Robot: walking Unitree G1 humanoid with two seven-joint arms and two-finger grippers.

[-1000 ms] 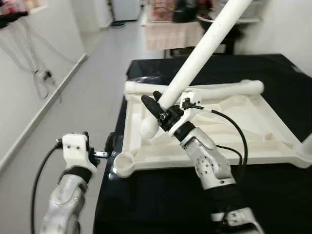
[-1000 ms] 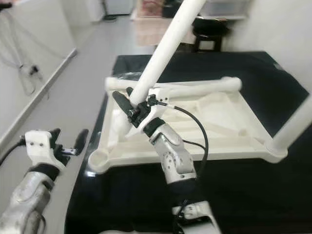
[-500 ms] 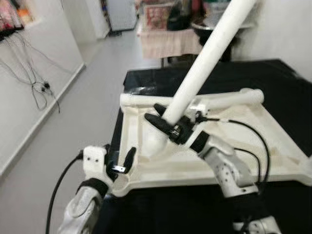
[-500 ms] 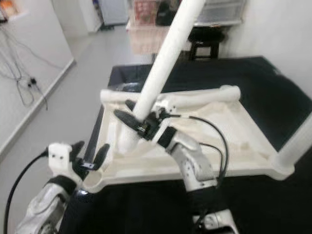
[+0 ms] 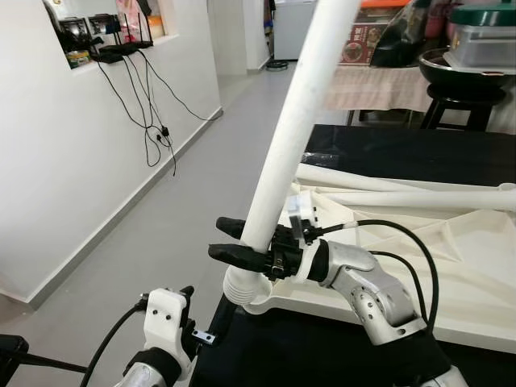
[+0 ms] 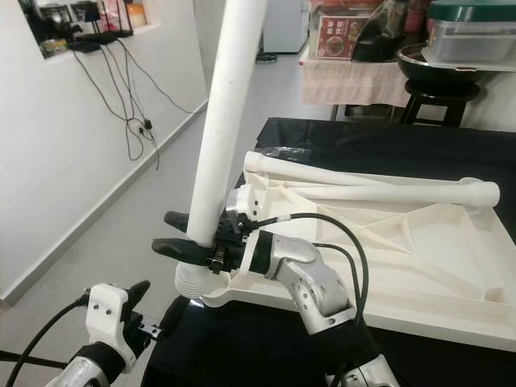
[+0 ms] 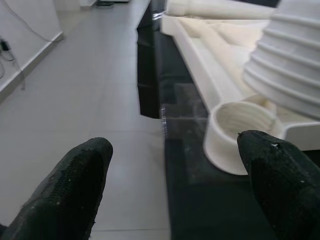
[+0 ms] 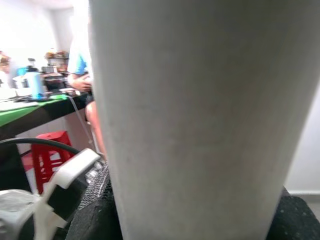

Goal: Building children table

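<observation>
An upturned white children's table top (image 6: 419,266) lies on a black-covered table (image 6: 266,355). My right gripper (image 6: 168,232) is shut on a long white table leg (image 6: 219,129), which leans steeply upward. The leg's threaded end (image 7: 295,70) hangs just above the empty corner socket (image 7: 240,130) at the top's near left corner. A second white leg (image 6: 379,192) lies across the far side of the top. My left gripper (image 7: 175,185) is open, low beside the table's left edge, with its fingers (image 7: 70,190) facing the socket.
Grey floor (image 5: 161,210) stretches along the left, bordered by a white wall (image 5: 72,161) with hanging cables. Beyond the table stand a cloth-covered table (image 6: 355,81) and a black stool (image 6: 439,93). A seated person (image 8: 80,60) is behind the leg in the right wrist view.
The camera has risen and swung left. My right gripper has carried the leg's threaded end from inside the table top to the near left corner socket. My left gripper has dropped lower.
</observation>
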